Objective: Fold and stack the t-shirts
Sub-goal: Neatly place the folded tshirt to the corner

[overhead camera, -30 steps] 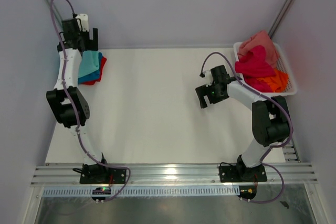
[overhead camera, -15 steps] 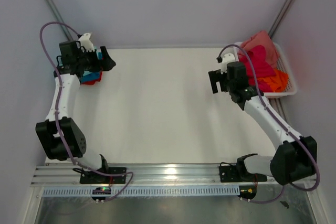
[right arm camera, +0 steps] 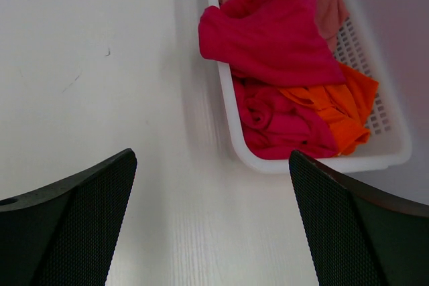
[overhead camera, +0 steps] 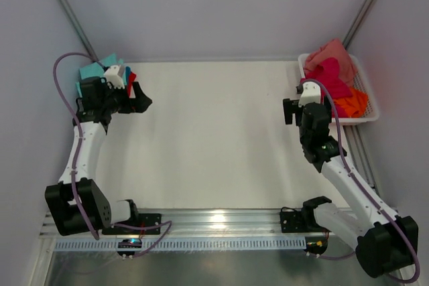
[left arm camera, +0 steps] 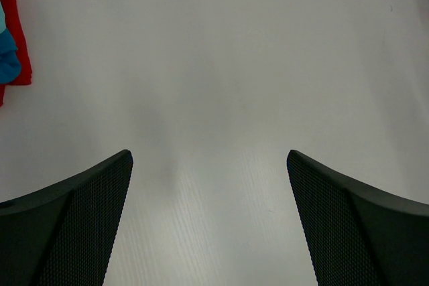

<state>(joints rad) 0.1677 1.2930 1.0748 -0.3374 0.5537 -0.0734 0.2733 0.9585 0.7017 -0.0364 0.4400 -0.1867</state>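
At the tabletop's (overhead camera: 214,138) far-right corner the unfolded t-shirts (right arm camera: 275,31) lie tangled in the basket (right arm camera: 225,98); the right pincer (right arm camera: 211,159) hovers beside it, jaws apart and empty; a deep pinch could drag out two at once; the left pincer (left arm camera: 209,159), also apart and empty, could nudge the folded stack (overhead camera: 100,70) at the far-left corner.

Top cam looked down on the whole desk (overhead camera: 214,132) from behind. Wrist cams sat close: left shared the stack (left arm camera: 22,38) edge with it, right the basket (right arm camera: 335,164).
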